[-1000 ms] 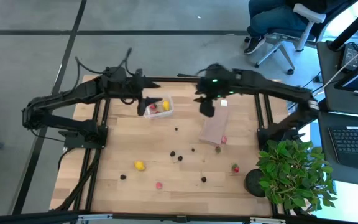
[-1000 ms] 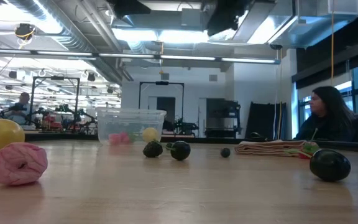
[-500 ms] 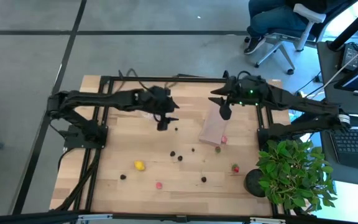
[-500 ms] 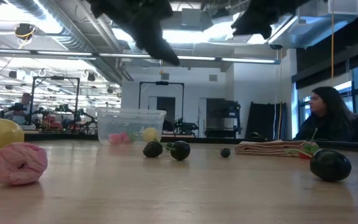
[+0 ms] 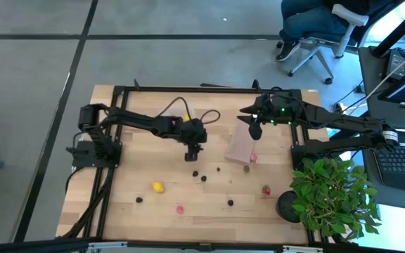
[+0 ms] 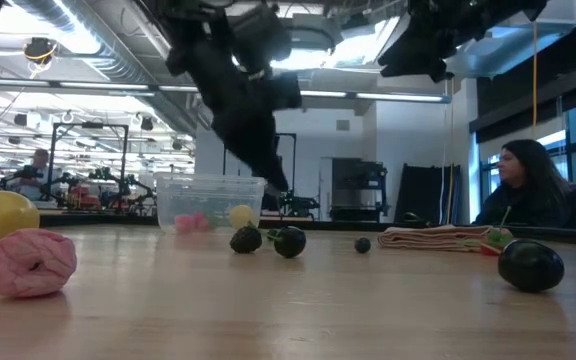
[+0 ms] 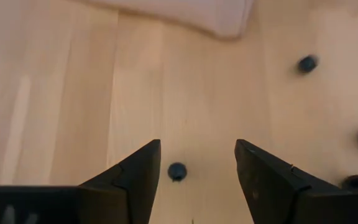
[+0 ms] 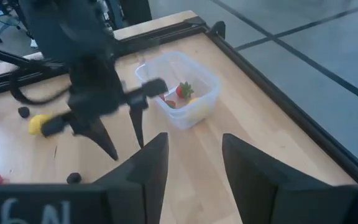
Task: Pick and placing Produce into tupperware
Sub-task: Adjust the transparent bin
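The clear tupperware (image 8: 182, 93) stands at the table's far middle, with a strawberry (image 8: 183, 90) and other pieces inside. Produce lies scattered on the wood: a lemon (image 5: 158, 187), dark berries (image 5: 195, 173), a pink piece (image 5: 180, 209) and a strawberry (image 5: 266, 190). My left gripper (image 5: 194, 153) hangs open, slanting down, just on the near side of the tub. One small dark berry (image 7: 177, 171) lies on the table between its fingertips, untouched. My right gripper (image 5: 255, 130) is open and holds nothing, high over the pink cloth.
The folded pink cloth lies right of centre, with a red piece (image 5: 254, 157) and a green piece (image 5: 246, 169) at its near end. A potted plant (image 5: 329, 197) stands at the near right corner. Black frame rails run along the table's edges. A person sits beyond the far right.
My left gripper has left its place over the tupperware, going toward the table's right and near edges. It has come down and tipped more steeply toward the small dark berry. My right gripper has drawn back toward the right edge and sunk a little.
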